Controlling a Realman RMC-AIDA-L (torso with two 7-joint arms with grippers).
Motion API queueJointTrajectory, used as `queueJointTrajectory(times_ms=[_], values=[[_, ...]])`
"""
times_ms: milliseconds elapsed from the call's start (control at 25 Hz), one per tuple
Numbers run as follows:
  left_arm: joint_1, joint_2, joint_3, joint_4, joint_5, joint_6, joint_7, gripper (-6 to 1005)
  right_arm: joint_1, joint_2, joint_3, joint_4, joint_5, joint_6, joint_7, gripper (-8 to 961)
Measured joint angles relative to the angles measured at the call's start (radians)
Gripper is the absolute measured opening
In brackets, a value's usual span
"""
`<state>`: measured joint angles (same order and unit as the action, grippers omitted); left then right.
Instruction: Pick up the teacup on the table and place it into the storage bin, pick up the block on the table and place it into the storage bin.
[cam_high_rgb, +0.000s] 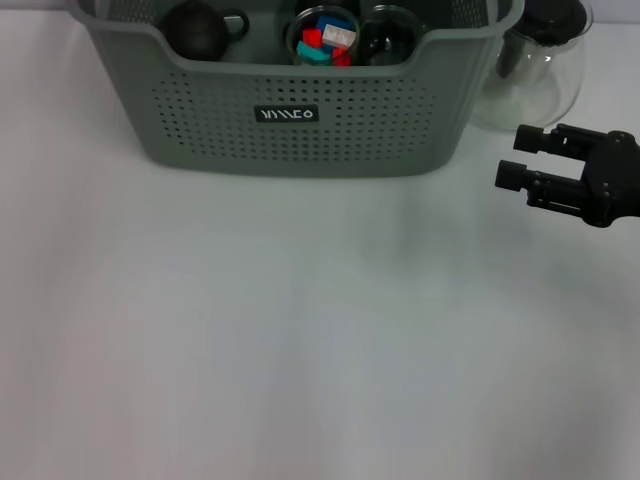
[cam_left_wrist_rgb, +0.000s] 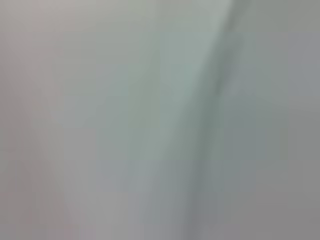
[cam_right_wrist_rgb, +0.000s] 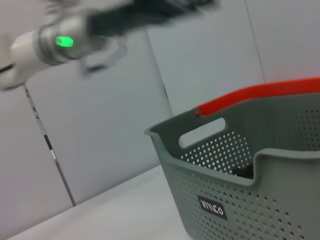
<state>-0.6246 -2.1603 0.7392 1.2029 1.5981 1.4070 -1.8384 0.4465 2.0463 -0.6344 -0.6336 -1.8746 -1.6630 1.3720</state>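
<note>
The grey-green storage bin (cam_high_rgb: 300, 120) stands at the far middle of the table; the right wrist view shows its perforated wall (cam_right_wrist_rgb: 235, 165). Inside it, a clear glass teacup (cam_high_rgb: 322, 40) holds red, blue and white blocks (cam_high_rgb: 330, 42). A second clear teacup (cam_high_rgb: 392, 36) stands beside it. My right gripper (cam_high_rgb: 512, 157) hovers open and empty to the right of the bin, in front of the pitcher. My left arm (cam_right_wrist_rgb: 65, 40) shows raised and blurred in the right wrist view. The left wrist view shows only a blurred pale surface.
A dark round pot with a handle (cam_high_rgb: 198, 28) sits in the bin's left part. A clear glass pitcher with a black lid (cam_high_rgb: 540, 60) stands right of the bin. A red handle lies along the bin's rim. White table (cam_high_rgb: 300, 340) stretches in front.
</note>
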Motion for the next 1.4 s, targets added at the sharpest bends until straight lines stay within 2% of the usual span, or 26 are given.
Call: queueJointTrajectory(times_ms=[40, 120, 200, 280, 320, 400, 440, 600, 720, 960, 1400], values=[[0.025, 0.006, -0.063, -0.023, -0.107, 0.122, 0.038, 893, 0.000, 0.000, 0.000, 0.000, 0.000, -0.003, -0.006, 681], [0.051, 0.015, -0.148, -0.067, -0.213, 0.291, 0.067, 893, 0.001, 0.000, 0.000, 0.002, 0.001, -0.010, -0.023, 681], [0.075, 0.020, -0.204, -0.110, -0.231, 0.401, 0.114, 893, 0.001, 0.002, -0.005, 0.007, -0.001, -0.018, -0.053, 681], [0.111, 0.011, -0.221, -0.132, -0.155, 0.456, 0.210, 892, -0.002, 0.006, -0.017, 0.010, -0.013, -0.032, -0.095, 682], [0.128, 0.003, -0.215, -0.136, -0.109, 0.465, 0.249, 892, -0.003, 0.010, -0.020, 0.010, -0.023, -0.039, -0.117, 682], [0.164, -0.013, -0.184, -0.170, 0.068, 0.473, 0.371, 892, -0.005, 0.021, -0.023, 0.012, -0.051, -0.050, -0.153, 683], [0.169, -0.015, -0.170, -0.206, 0.143, 0.471, 0.418, 892, -0.006, 0.025, -0.024, 0.012, -0.065, -0.052, -0.166, 683], [0.141, -0.008, -0.160, -0.406, 0.409, 0.426, 0.562, 892, -0.013, 0.046, -0.025, 0.017, -0.124, -0.056, -0.215, 681], [0.126, -0.005, -0.156, -0.489, 0.521, 0.379, 0.615, 893, -0.014, 0.049, -0.022, 0.042, -0.129, -0.062, -0.236, 680], [0.121, -0.009, -0.120, -0.504, 0.598, 0.359, 0.626, 890, -0.015, 0.049, -0.014, 0.050, -0.126, -0.085, -0.246, 683], [0.117, -0.009, -0.130, -0.520, 0.644, 0.336, 0.624, 887, -0.006, 0.049, -0.019, 0.057, -0.128, -0.114, -0.246, 681]])
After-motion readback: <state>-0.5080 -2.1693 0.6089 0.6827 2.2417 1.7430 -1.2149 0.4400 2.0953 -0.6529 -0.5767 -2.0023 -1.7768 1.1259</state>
